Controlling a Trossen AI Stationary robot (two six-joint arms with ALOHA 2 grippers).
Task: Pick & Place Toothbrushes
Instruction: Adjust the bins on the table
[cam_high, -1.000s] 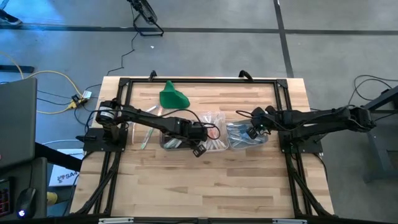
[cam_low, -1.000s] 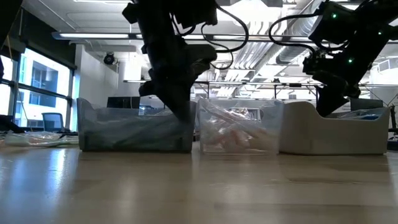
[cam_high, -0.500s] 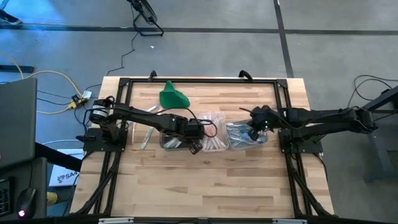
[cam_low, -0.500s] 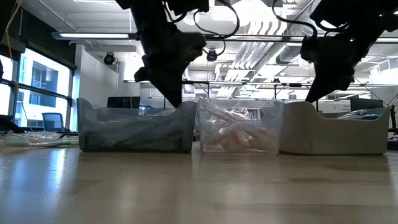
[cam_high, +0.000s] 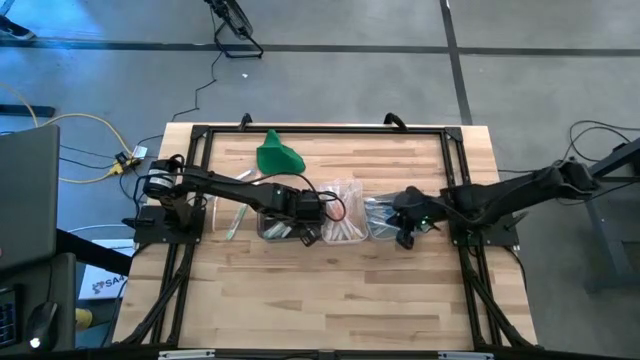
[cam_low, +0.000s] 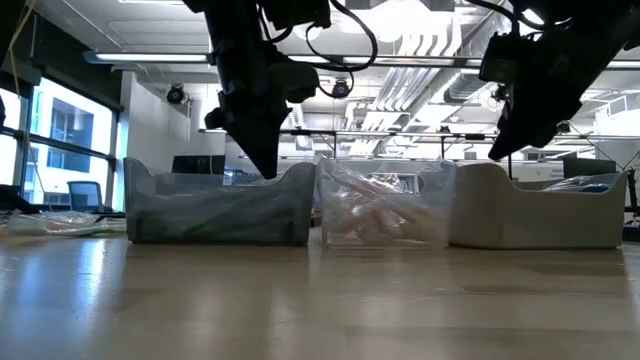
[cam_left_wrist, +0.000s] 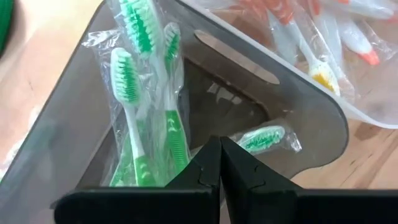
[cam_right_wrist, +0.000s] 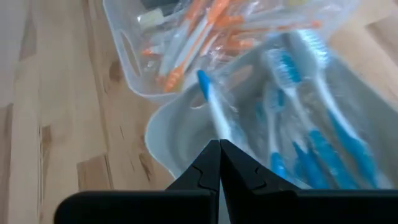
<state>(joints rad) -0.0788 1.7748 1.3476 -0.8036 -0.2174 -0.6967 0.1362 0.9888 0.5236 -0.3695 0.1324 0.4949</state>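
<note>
My left pincer (cam_left_wrist: 219, 163) hangs over the left-hand tub (cam_high: 280, 222), its two fingers pressed tip to tip with nothing between them. Below it lie the green toothbrushes (cam_left_wrist: 144, 118) — each sealed in a clear wrapper, most leaning along one wall of that tub, one small one (cam_left_wrist: 264, 138) lying apart near the rounded corner.

My right pincer (cam_right_wrist: 219, 162) is likewise closed and empty, poised above the near edge of the right-hand tub (cam_high: 392, 222). The blue toothbrushes (cam_right_wrist: 311, 124) fill that tub, and one blue-headed brush (cam_right_wrist: 211, 102) stands up just past my fingertips (whether it touches them I cannot tell).

Between the two sits the middle tub (cam_high: 345, 222), touching both neighbours, piled with orange toothbrushes (cam_right_wrist: 199, 28) in their wrappers. From the low view the three tubs stand in a row on the wooden surface (cam_high: 330, 290), with both my arms coming down from above — the left over the left tub (cam_low: 215, 205), the right near the seam between the middle tub (cam_low: 385, 205) and the right one (cam_low: 540, 210).

A few more wrapped brushes (cam_high: 232, 220) lie loose on the surface beside the left tub, and a green cloth-like lump (cam_high: 277, 155) rests farther back.
</note>
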